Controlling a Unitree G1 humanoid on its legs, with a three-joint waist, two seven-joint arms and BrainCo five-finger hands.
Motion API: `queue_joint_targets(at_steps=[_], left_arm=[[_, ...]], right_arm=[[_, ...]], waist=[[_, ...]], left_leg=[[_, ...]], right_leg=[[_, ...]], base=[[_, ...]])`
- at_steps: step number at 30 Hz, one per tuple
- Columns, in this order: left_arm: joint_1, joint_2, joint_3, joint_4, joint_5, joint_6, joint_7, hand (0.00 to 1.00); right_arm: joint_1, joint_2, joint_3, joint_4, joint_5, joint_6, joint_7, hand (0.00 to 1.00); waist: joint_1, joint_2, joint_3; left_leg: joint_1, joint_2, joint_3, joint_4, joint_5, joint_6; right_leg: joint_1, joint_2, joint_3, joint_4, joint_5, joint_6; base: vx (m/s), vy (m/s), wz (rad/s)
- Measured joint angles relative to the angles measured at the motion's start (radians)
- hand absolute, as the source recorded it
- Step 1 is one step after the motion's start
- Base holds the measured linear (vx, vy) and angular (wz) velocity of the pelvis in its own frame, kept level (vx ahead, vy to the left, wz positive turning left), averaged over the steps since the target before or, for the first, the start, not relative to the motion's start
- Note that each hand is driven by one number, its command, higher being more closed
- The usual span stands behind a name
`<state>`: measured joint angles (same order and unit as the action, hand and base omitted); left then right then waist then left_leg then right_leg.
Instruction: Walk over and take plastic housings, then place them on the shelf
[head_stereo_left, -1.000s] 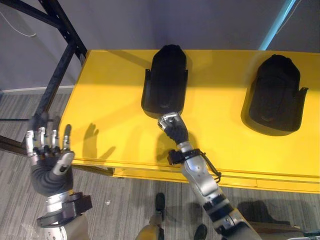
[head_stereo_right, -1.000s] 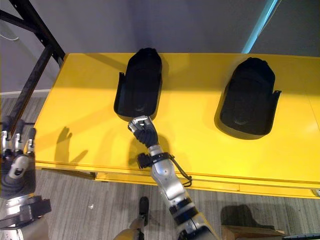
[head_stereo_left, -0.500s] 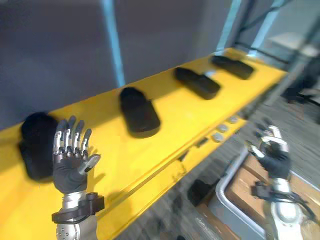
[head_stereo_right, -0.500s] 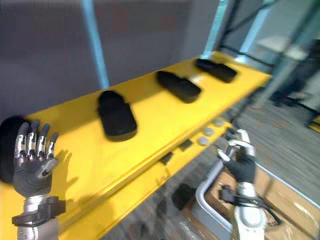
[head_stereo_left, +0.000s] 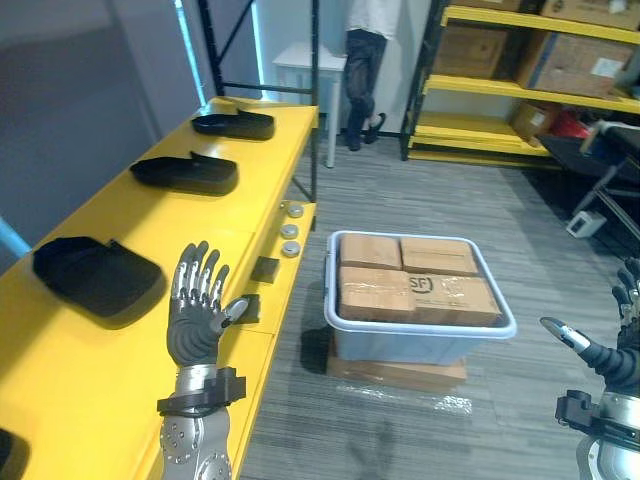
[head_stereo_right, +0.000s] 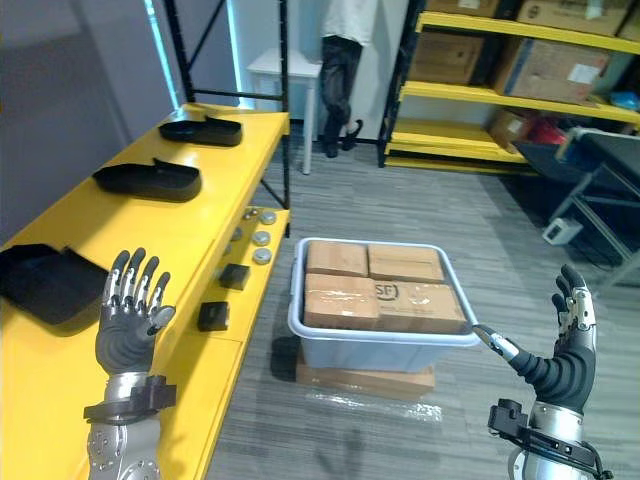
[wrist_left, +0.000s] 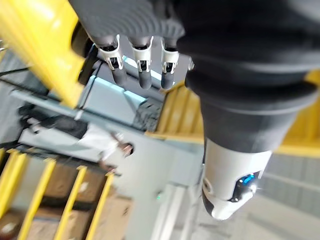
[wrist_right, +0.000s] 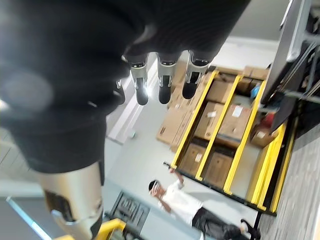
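Over the yellow counter (head_stereo_left: 70, 390) the left robot hand (head_stereo_left: 197, 325) up, fingers spread, empty, right robot hand (head_stereo_right: 568, 362) raised, apparently relaxed open, black housings (head_stereo_left: 95, 275) along the counter, box-filled tote (head_stereo_left: 400, 347) on floor

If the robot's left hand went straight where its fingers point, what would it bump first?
Probably nothing nearby: the left hand points up into open air over the yellow table, though depth is unclear.
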<state>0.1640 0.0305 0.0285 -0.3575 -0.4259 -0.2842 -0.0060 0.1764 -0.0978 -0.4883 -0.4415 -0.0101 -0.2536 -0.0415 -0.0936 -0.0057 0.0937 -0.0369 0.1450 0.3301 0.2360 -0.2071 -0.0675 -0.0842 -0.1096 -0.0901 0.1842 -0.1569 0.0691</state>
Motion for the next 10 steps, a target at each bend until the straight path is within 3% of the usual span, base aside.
queue_joint_targets(at_steps=[3, 5, 7, 8, 10], left_arm=[[0.007, -0.033, -0.019, 0.006, 0.002, 0.024, -0.002, 0.00], [-0.006, -0.028, -0.014, 0.053, 0.009, 0.021, -0.001, 0.00], [-0.052, -0.015, -0.014, 0.253, 0.019, 0.031, 0.001, 0.00], [-0.080, -0.007, -0.018, 0.433, 0.030, 0.056, 0.004, 0.00], [-0.101, 0.005, -0.028, 0.581, 0.058, 0.080, 0.004, 0.00]], right_arm=[[-0.010, -0.006, 0.062, 0.107, 0.004, 0.016, 0.004, 0.00], [-0.012, -0.011, 0.117, 0.218, 0.010, 0.033, 0.011, 0.00], [-0.045, -0.035, 0.166, 0.458, 0.030, 0.050, 0.019, 0.00], [-0.086, -0.053, 0.186, 0.669, 0.043, 0.075, 0.020, 0.00], [-0.113, -0.057, 0.186, 0.841, 0.043, 0.097, 0.017, 0.00]], waist=[[0.009, 0.032, -0.018], [0.021, 0.033, -0.031], [0.028, 0.037, -0.042], [0.028, 0.040, -0.047], [0.028, 0.040, -0.047]], left_leg=[[0.027, 0.025, -0.003, -0.060, 0.032, -0.015], [0.044, 0.045, 0.002, -0.083, 0.035, -0.018], [0.066, 0.051, 0.009, -0.105, 0.059, -0.015], [0.070, 0.050, 0.007, -0.107, 0.066, -0.020], [0.076, 0.047, 0.006, -0.107, 0.069, -0.025]], right_leg=[[0.000, 0.058, 0.040, -0.033, 0.028, -0.027], [0.001, 0.092, 0.062, -0.049, 0.038, -0.039], [0.017, 0.108, 0.080, -0.086, 0.059, -0.040], [0.024, 0.109, 0.085, -0.104, 0.068, -0.034], [0.035, 0.104, 0.084, -0.113, 0.068, -0.033]], base=[[0.05, -0.188, -0.52], [0.07, -0.147, -0.54], [0.09, -0.079, -0.31], [0.06, -0.019, -0.20], [0.04, 0.014, -0.05]])
